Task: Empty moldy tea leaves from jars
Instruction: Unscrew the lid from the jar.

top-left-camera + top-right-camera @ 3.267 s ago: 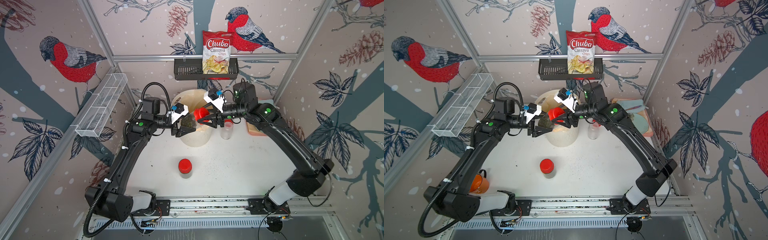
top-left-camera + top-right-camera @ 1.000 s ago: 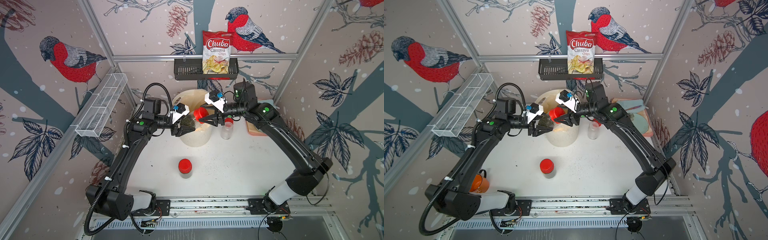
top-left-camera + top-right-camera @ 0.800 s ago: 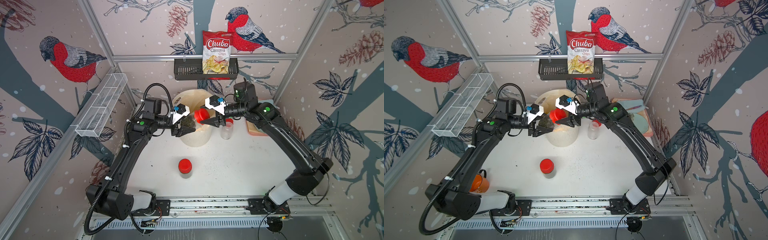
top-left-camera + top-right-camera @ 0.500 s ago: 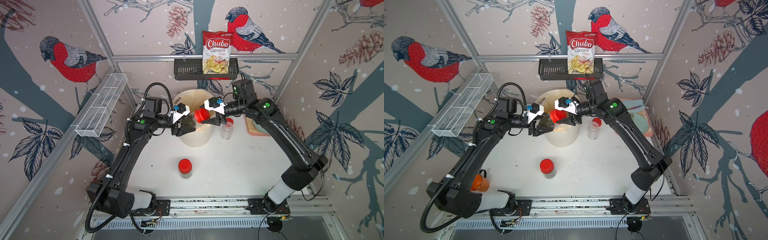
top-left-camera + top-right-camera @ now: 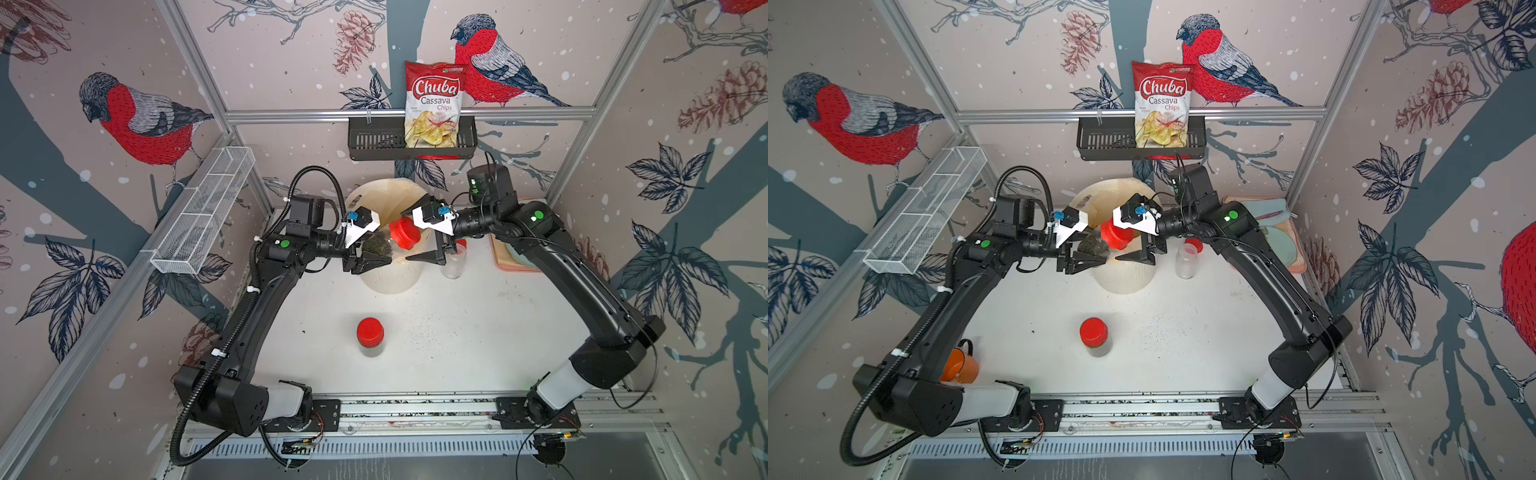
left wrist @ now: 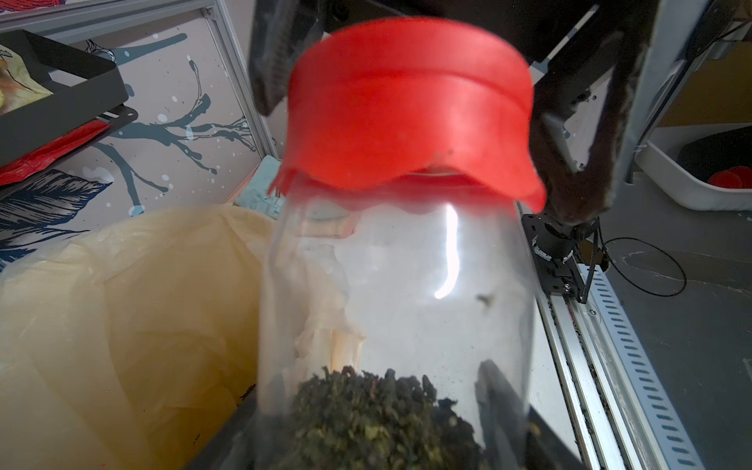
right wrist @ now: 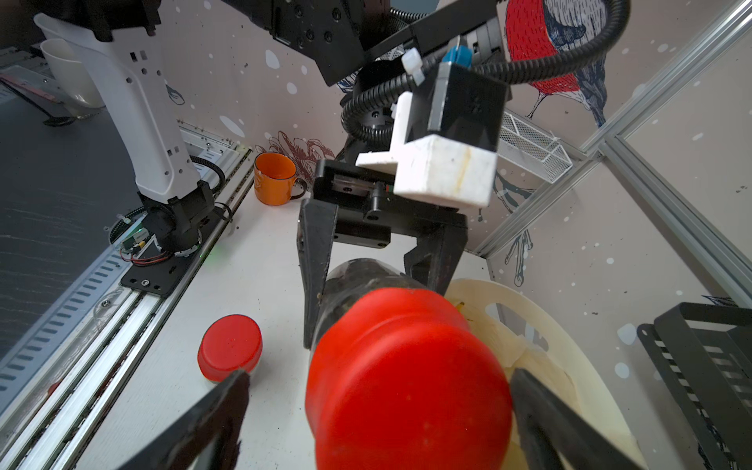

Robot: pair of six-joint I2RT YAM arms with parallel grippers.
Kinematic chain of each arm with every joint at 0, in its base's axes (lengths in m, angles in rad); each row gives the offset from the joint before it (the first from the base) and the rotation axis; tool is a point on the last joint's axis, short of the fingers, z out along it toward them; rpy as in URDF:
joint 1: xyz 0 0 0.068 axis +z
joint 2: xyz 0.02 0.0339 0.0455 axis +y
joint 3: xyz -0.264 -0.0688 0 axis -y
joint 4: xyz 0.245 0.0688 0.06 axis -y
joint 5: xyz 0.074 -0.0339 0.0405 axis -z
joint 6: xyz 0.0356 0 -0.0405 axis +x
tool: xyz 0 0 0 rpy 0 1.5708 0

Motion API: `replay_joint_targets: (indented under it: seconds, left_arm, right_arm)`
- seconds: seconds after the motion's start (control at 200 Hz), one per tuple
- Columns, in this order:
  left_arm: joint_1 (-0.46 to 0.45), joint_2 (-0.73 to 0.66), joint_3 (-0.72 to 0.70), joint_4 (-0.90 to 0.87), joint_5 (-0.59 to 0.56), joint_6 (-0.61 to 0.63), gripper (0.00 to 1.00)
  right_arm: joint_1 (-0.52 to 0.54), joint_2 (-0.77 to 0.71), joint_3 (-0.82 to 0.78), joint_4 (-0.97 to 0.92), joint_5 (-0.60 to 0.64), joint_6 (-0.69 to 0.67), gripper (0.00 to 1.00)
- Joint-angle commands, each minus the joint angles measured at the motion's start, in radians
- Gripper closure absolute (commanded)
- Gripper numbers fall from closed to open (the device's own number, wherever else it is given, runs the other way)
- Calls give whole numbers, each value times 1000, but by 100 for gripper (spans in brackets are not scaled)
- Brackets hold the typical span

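Note:
My left gripper is shut on a clear jar lying sideways above the bin. Dark tea leaves sit at its base, by the fingers. Its red lid is on the mouth and points at my right gripper. That gripper is open, one finger on each side of the lid with a gap to both. A second jar with a red lid stands mid-table. A third clear jar stands right of the bin.
The white bin has a yellowish liner. An orange mug sits front left by the left arm's base. A tray with a teal plate lies at the back right. A black basket with a chips bag hangs behind.
My right gripper's jaws have spread off the red lid they were closed on, after the wrist turned. The left gripper and its jar have stayed in place.

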State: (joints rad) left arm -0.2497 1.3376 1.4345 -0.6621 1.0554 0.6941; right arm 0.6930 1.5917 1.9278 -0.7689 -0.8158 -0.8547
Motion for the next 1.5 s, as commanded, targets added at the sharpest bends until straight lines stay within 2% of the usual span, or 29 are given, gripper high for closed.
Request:
replay_joint_targets:
  seconds: [0.0, 0.19, 0.37, 0.59, 0.895, 1.196, 1.496]
  left_arm:
    - [0, -5, 3, 1, 28, 5, 38]
    - [0, -9, 3, 1, 15, 5, 38]
    - [0, -21, -3, 10, 11, 5, 38]
    - [0, -26, -8, 16, 5, 4, 38]
    - [0, -26, -13, 23, -6, -5, 38]
    - [0, -31, -16, 27, -6, -5, 38]
    - [0, -28, -18, 30, -6, -7, 38]
  right_arm:
    - [-1, -33, -26, 116, -36, 120, 1]
    - [-58, -96, -109, 380, 7, 478, 1]
    - [-107, -103, -114, 447, 17, 813, 1]
    - [-77, -135, -133, 362, 85, 973, 0]
    - [13, -83, -55, 177, 282, 1005, 2]
    - [55, -64, -62, 147, 307, 996, 4]
    - [81, -63, -81, 132, 303, 979, 12]
